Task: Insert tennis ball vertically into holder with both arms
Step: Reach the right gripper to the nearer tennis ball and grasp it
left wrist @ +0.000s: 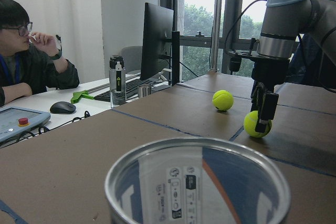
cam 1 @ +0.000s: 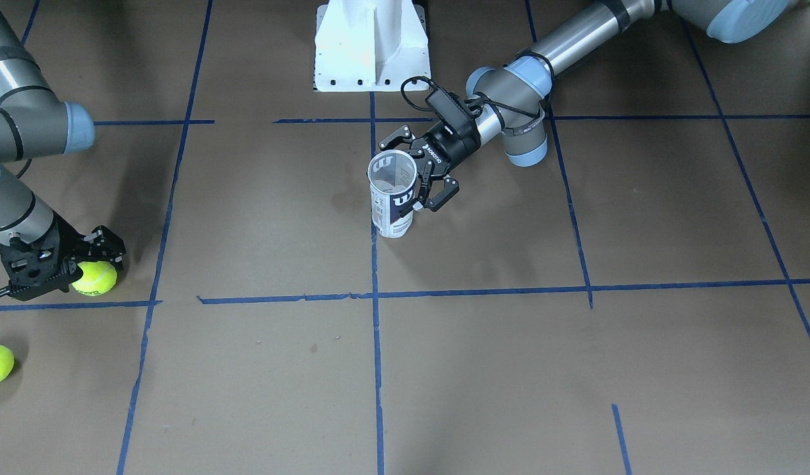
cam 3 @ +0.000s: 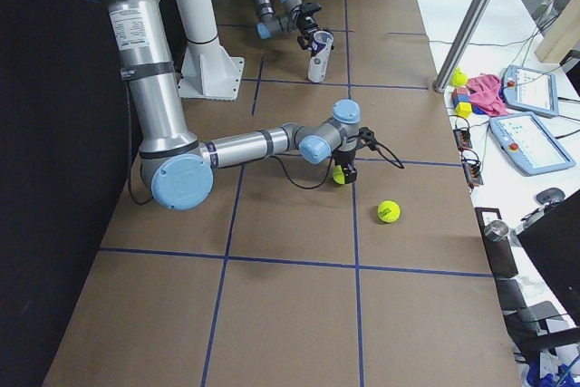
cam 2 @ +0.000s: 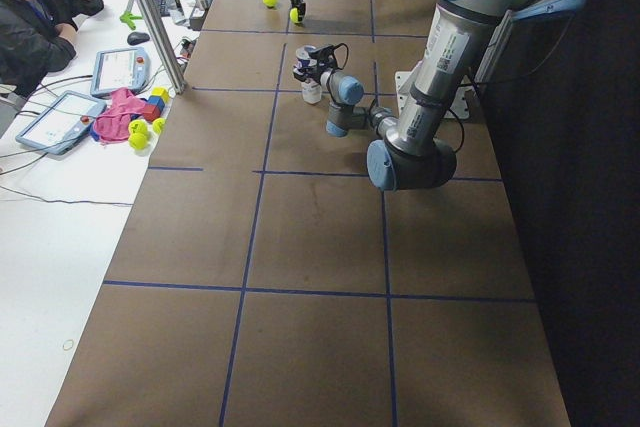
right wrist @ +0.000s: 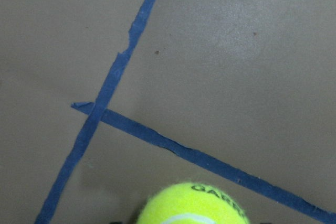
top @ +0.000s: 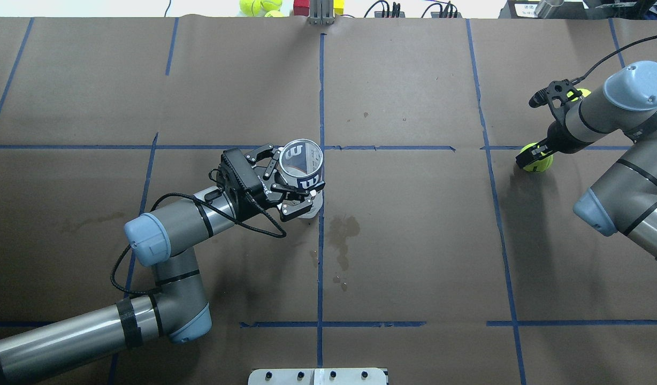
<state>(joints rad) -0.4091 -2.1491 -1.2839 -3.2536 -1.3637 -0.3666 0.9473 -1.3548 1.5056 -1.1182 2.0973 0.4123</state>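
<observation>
Clear plastic Wilson tennis-ball can (cam 1: 392, 198) is standing upright with its open end up, near the middle of the brown-paper table (cam 1: 484, 369). It's just beside the long blue tape line (cam 1: 376, 343) and a little way out from the white pedestal base (cam 1: 372, 46). The left gripper (top: 292, 172) comes in from the side, roughly level, with its fingers pinched on the upper part of the can, one on each side. The left wrist view looks right across the can's rim.

Over on the robot's right side, well apart from the can, the right gripper (left wrist: 261, 109) points straight down and is closing around a yellow-green tennis ball (cam 1: 96, 278). That ball is low, right at table level, but I honestly can't tell if it's touching the paper or just off it. It's near a spot where two tape lines meet, and the right wrist view shows black lettering on the felt.

A second tennis ball (cam 3: 388, 212) lies loose on the paper near the first one, further toward the operators' edge.
</observation>
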